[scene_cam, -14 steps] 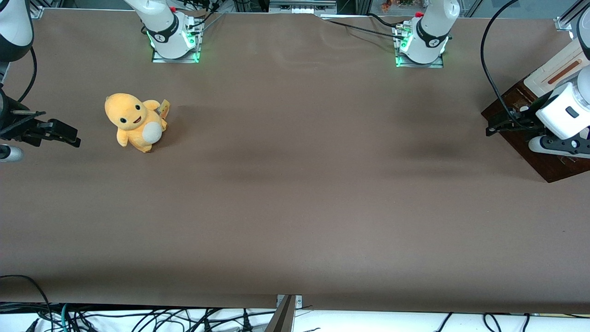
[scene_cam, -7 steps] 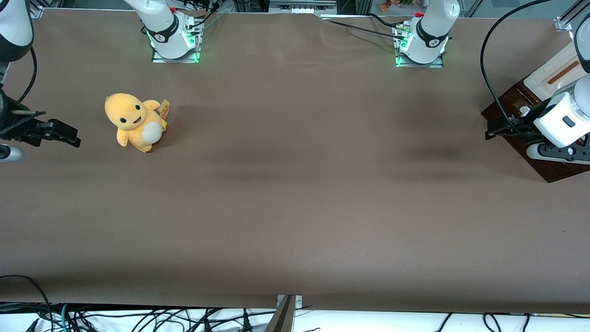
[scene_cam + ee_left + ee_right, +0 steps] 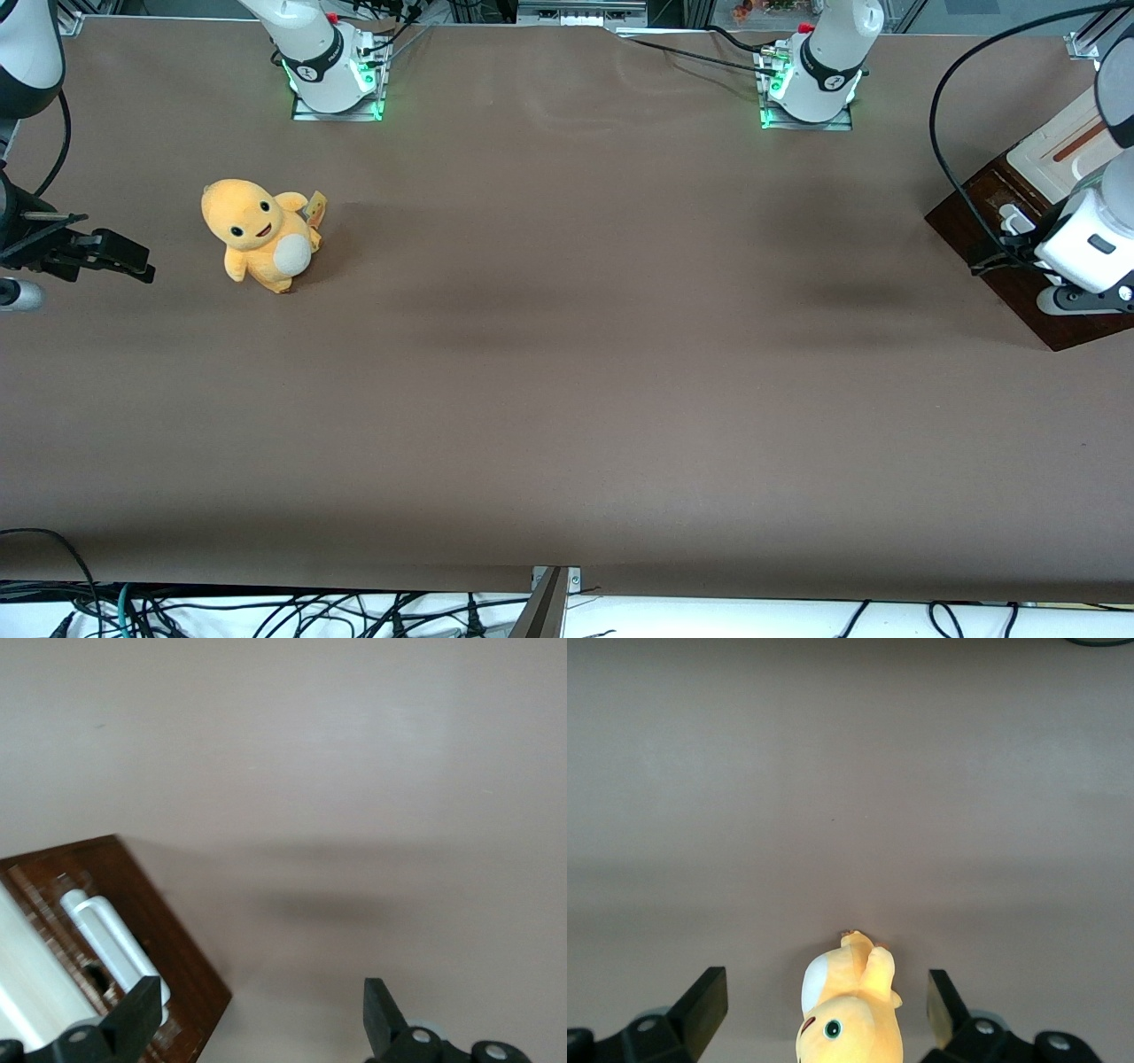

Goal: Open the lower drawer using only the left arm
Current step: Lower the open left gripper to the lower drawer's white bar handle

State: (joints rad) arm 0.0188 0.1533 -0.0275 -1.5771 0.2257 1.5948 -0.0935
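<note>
Hovering gripper (image 3: 257, 1023), fingers apart, above lower drawer (image 3: 133, 904): dark brown front, white bar handle (image 3: 111, 939).

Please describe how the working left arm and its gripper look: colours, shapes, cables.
The left arm is white and rounded, with dark grey trim and a looping black cable. Its gripper, near the lower drawer, has two flat black fingers, open, with small silver screws.

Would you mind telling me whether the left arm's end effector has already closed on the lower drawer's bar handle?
No, the end effector is open, with one finger just beside the white bar handle of the lower drawer and nothing between its fingers.
</note>
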